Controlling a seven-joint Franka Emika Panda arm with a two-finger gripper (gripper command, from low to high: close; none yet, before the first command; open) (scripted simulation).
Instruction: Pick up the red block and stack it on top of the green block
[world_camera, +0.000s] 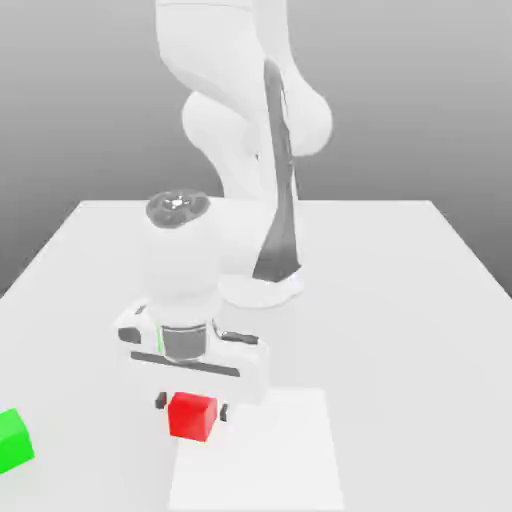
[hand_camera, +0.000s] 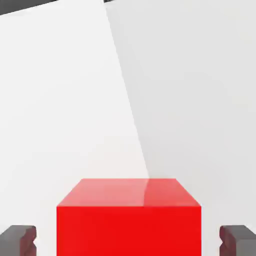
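Now the red block (world_camera: 192, 416) sits on the table (world_camera: 400, 290), between the two fingertips (world_camera: 160, 402) of the gripper (world_camera: 192, 407) — the fingers stand apart, a gap showing on each side of the cube in the hand view, so nothing is clamped yet. This looks like the grasp step. Next the fingers should close squarely on the cube; the green block (world_camera: 14, 440) is well apart, at the exterior view's left edge.

A white table (world_camera: 400, 290) carries a brighter white rectangular patch (world_camera: 290, 460) near its front edge.
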